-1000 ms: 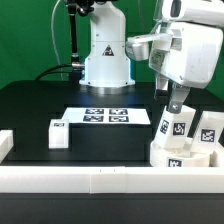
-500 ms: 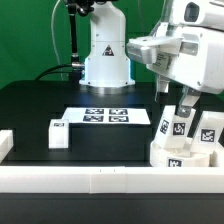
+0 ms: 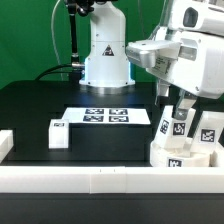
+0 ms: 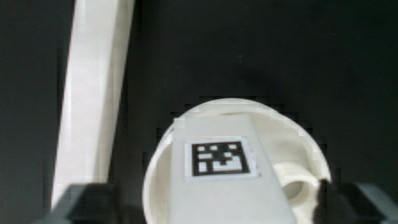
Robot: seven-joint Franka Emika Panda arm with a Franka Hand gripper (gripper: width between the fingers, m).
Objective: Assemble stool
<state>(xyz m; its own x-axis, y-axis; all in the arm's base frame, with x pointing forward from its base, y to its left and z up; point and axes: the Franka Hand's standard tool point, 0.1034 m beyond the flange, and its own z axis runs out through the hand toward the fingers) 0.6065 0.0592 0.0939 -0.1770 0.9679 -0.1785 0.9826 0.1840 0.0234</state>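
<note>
Seat [image 3: 172, 157] lies at four o'clock in the exterior view, legs [image 3: 209, 128] standing by it; we see the gripper [image 3: 174, 106] spread above one leg [image 3: 172, 126], probably. Rail [image 3: 100, 180] runs along six o'clock.

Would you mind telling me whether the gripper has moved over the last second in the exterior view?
Yes. The gripper has shifted a little towards the exterior view's right, away from the fixed marker board.
</note>
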